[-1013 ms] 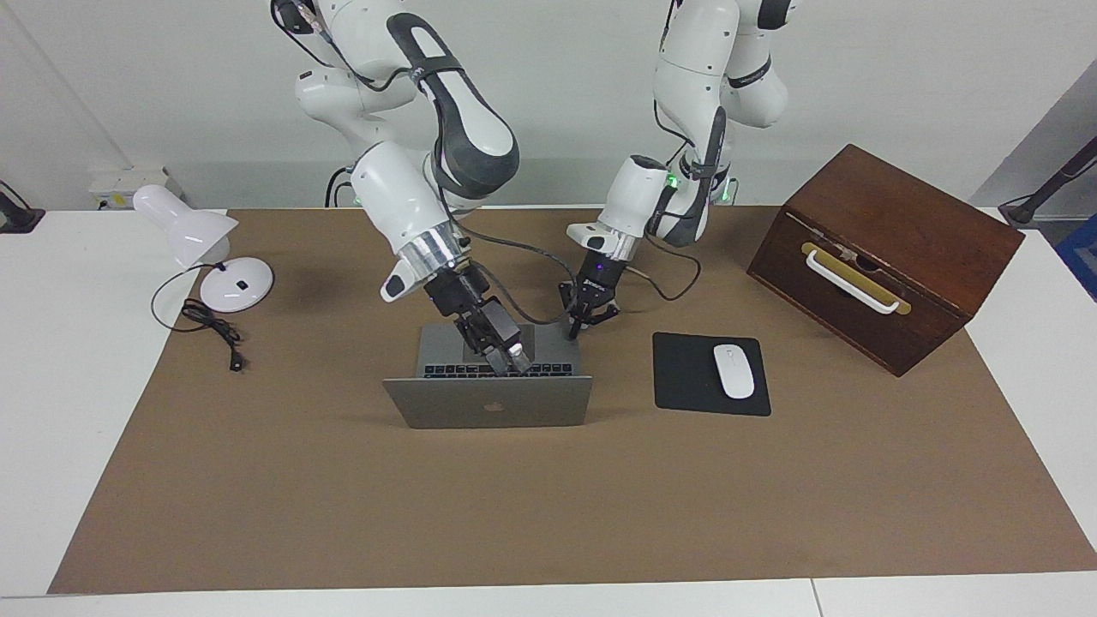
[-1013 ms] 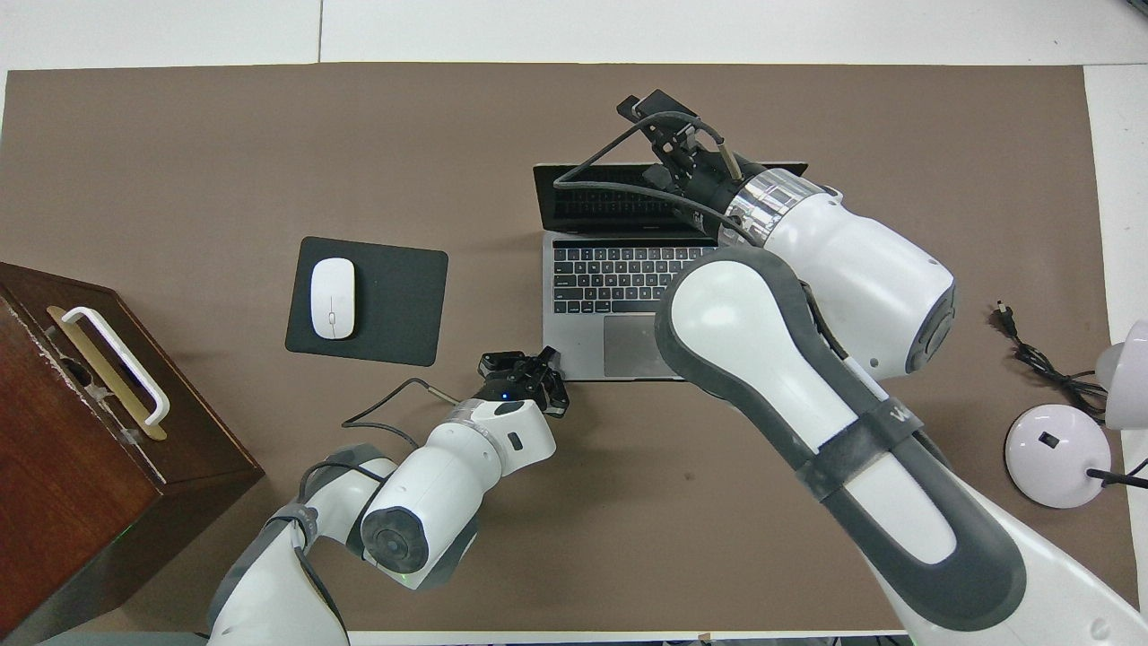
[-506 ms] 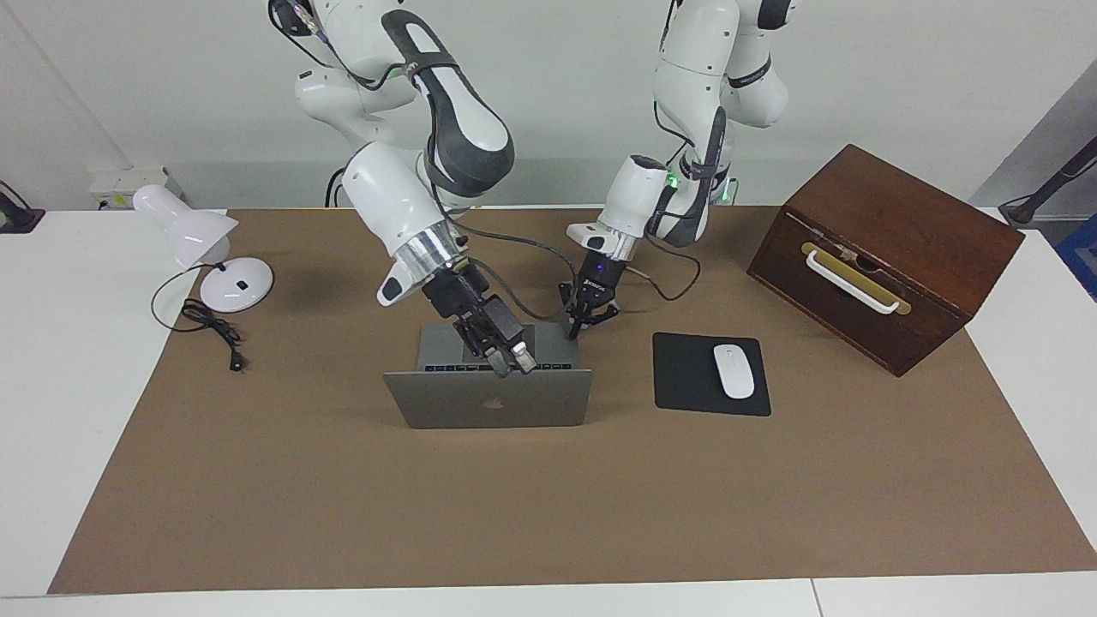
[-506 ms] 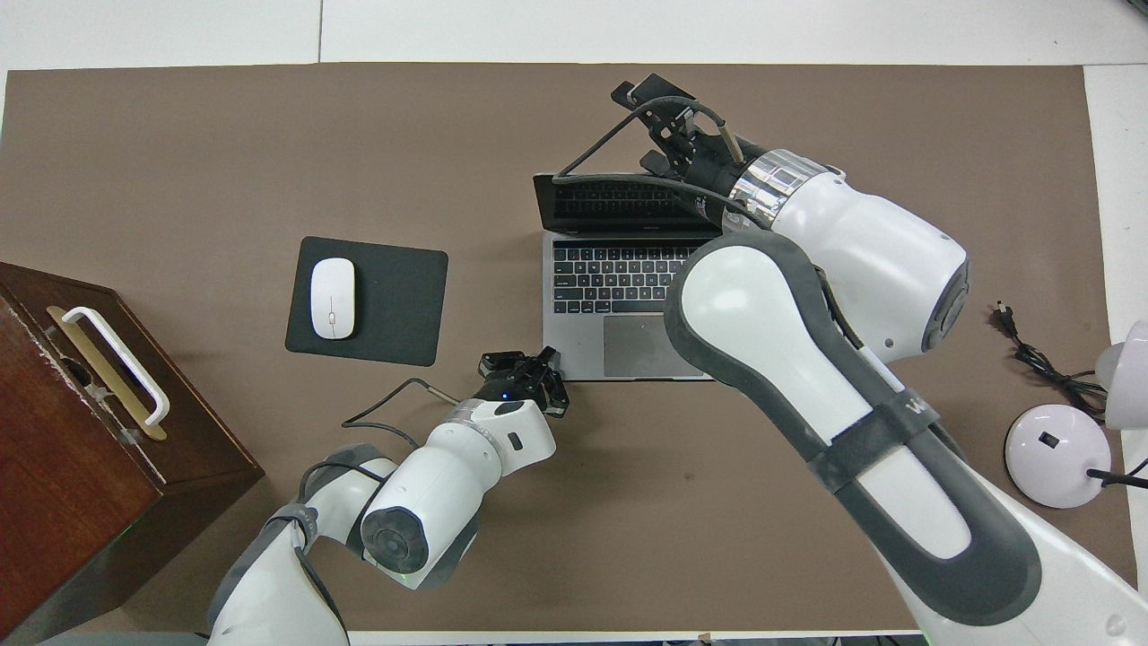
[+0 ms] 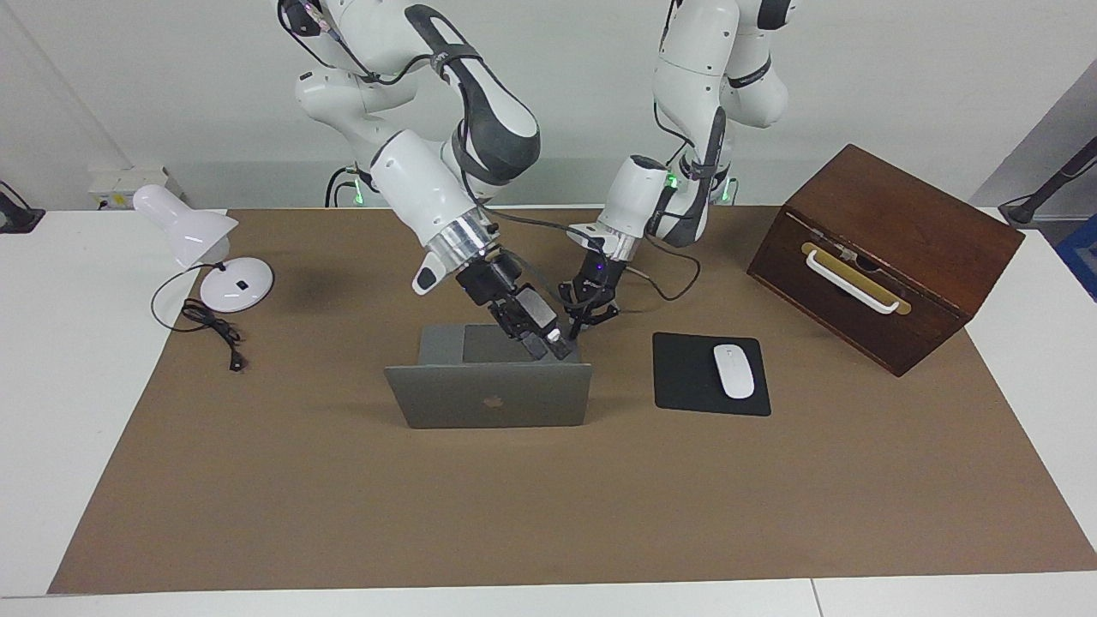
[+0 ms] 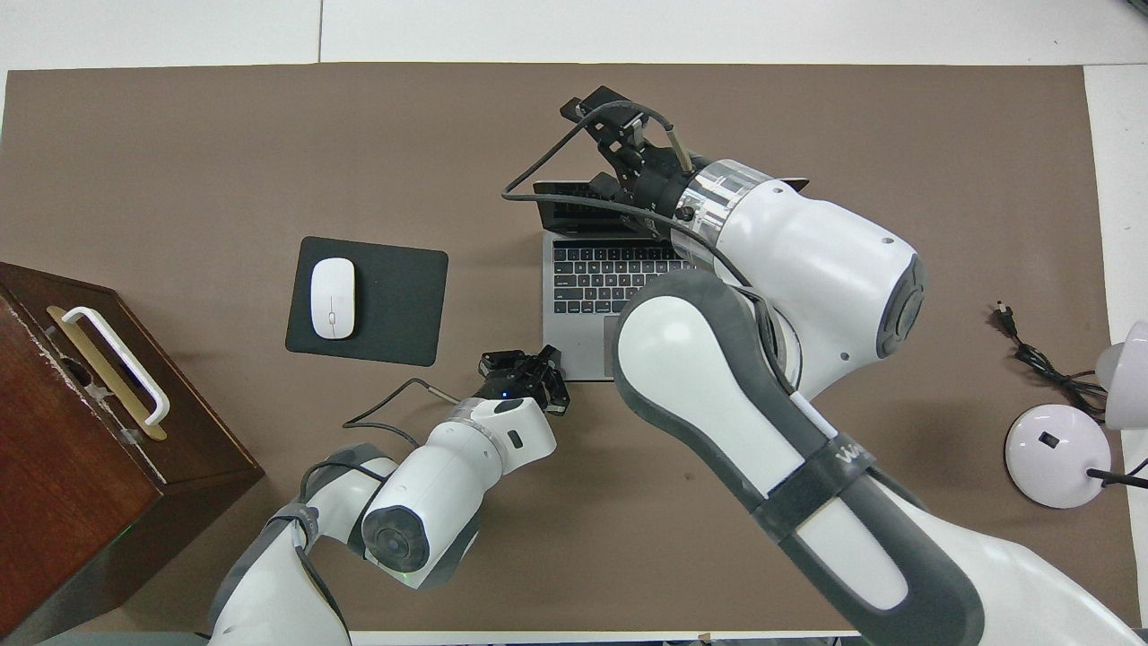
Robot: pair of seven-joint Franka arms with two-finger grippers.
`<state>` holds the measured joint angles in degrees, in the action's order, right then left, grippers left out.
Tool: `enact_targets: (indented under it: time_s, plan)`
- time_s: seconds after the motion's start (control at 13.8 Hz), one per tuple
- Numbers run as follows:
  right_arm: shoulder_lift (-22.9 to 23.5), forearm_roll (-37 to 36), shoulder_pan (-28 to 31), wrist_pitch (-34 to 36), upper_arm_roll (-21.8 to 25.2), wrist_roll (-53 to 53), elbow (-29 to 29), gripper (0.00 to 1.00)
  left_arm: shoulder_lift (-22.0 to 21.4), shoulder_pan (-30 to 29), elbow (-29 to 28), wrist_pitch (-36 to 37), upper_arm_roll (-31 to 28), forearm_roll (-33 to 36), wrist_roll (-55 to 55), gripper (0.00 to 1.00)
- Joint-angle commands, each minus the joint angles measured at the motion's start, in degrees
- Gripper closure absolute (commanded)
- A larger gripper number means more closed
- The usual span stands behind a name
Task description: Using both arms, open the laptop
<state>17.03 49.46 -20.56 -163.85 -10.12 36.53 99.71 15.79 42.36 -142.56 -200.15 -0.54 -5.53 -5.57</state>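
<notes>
While the thin silver-grey metal laptop (image 5: pixel 488 396) stands open mid-bench, keep the left gripper (image 5: pixel 572 327), jaws pressed together, pinning its deck corner and ease the lid on with the right gripper (image 5: pixel 553 346), whose jaws you cannot read.

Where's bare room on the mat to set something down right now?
Free: the broad brown mat strip from the laptop lid and mouse pad to the table edge farthest from the robots. Crowded: around the laptop's base, where both grippers work.
</notes>
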Motion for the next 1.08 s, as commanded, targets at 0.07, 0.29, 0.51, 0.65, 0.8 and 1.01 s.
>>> enact_targets:
  time_s: [0.07,0.29,0.51,0.65,0.8,1.01]
  plan:
    - [2.47,-26.00,1.40,18.96,1.77,22.74,-13.97,0.00,1.44,0.97,1.68,-0.59,-0.25,-1.41,-5.74,1.00]
    - [2.48,-33.72,2.89,30.66,2.12,25.00,-19.72,0.00,-0.32,1.15,1.76,-0.50,-0.17,-1.41,-10.32,1.00]
    - [2.22,-37.93,5.09,43.40,2.21,17.82,-25.87,0.00,-2.34,1.15,1.68,-0.33,-0.17,-1.50,-15.33,1.00]
    - [2.13,-38.82,7.19,49.48,2.30,11.58,-28.51,0.00,-3.13,1.23,1.68,0.02,-0.17,-1.50,-19.81,1.00]
    - [2.13,-38.91,9.74,54.67,2.30,4.47,-30.97,0.00,-4.44,1.15,1.59,1.59,-0.17,-1.50,-22.46,1.00]
    - [2.04,-42.15,12.82,60.91,2.12,-5.03,-32.82,0.00,-8.65,0.10,1.94,10.19,-0.25,-1.50,-23.96,1.00]
